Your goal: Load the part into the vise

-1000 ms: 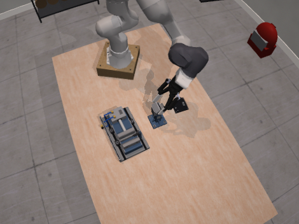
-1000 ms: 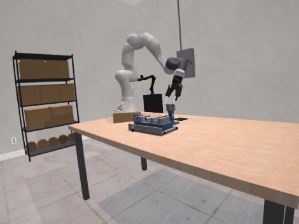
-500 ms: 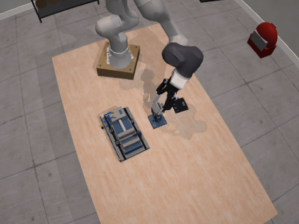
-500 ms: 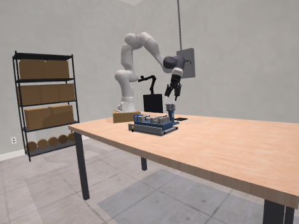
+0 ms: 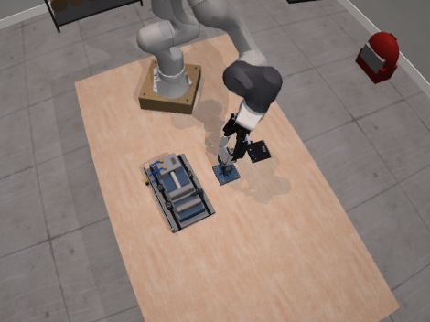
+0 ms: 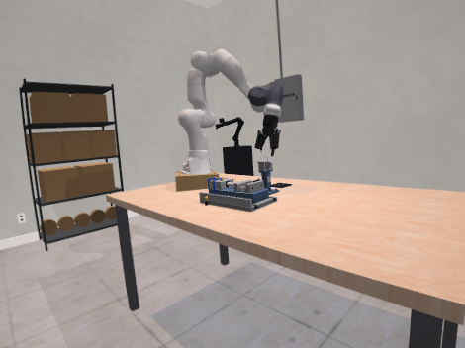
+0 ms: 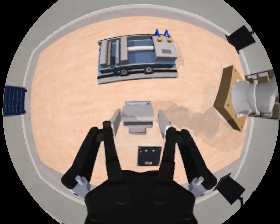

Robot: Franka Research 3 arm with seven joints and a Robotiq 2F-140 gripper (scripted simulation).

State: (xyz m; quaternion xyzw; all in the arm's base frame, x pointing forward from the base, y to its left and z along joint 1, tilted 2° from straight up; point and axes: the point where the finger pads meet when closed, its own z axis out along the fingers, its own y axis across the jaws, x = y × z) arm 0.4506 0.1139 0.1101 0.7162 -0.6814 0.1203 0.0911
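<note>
Gripper hanging over block sitting in V-block stand, fingers half spread, holding nothing. Vise nearby, black plate beside stand.

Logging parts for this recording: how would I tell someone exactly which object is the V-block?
On the wooden table, find the big blue-and-grey vise near the arm's base. Just beside it, toward the black plate, stands the V-block: a small blue square foot with a post, holding the grey part under the open gripper. It is much smaller than the vise.
</note>
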